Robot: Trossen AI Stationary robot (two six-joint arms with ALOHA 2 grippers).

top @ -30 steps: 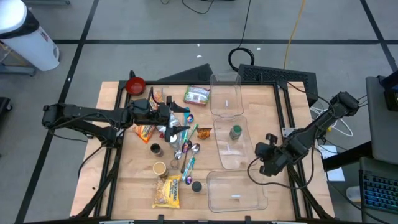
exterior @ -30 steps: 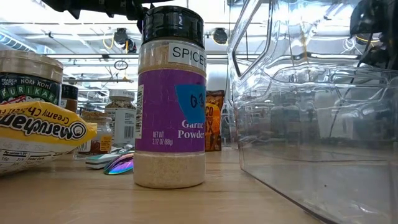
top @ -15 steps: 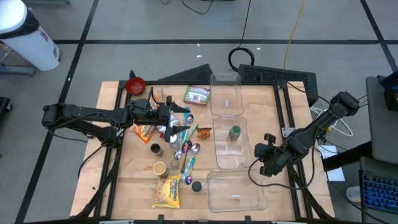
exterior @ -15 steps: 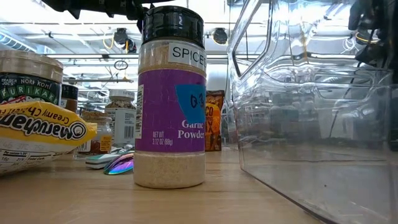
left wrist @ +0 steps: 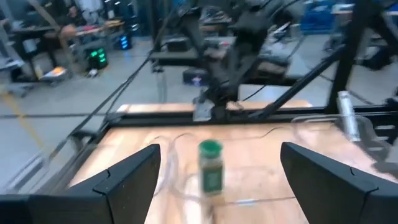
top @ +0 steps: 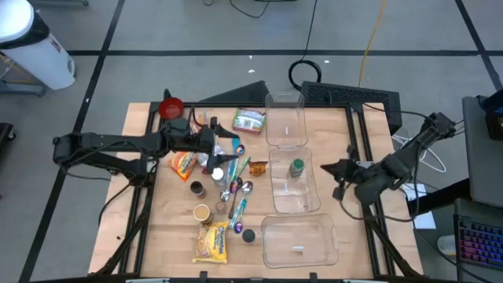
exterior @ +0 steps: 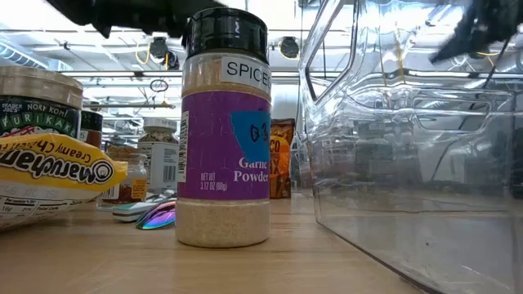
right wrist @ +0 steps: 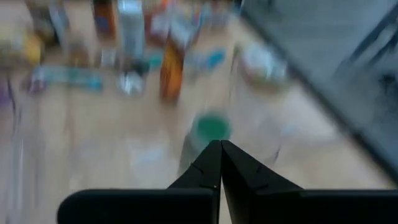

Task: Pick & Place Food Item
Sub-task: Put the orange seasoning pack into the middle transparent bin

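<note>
The wooden desk (top: 165, 236) has bare wood along its left edge and near its front left corner. Most of the things sit in a crowd in the left half.

The left gripper (top: 228, 155) reaches in from the left and hangs over that crowd. Its two fingers (left wrist: 127, 180) are spread wide apart with nothing between them. Under and around it lie an orange snack bag (top: 182, 164), small jars and shiny spoons (top: 238, 189). At the back left corner sits one red bowl (top: 170, 107). Near the front lies one yellow noodle packet (top: 212, 241). Just beside it stands a garlic powder jar with a black lid and purple label (exterior: 225, 131), upright. At the back lies one green and white food bag (top: 249, 120).

Next come three clear plastic bins in a row from back to front. The back bin (top: 285, 122) and the front bin (top: 299, 240) hold no food. The middle bin (top: 292, 182) holds the small spice jar with a green lid (top: 297, 167). The jar stands upright near the back of this bin, with its lid pointing up. There is open room in the bin in front of it.

The right gripper (top: 328, 167) hangs just right of the middle bin, over bare wood near the right edge. Its fingers (right wrist: 219, 163) are pressed tight together and hold nothing. They point at the green-lid jar.
</note>
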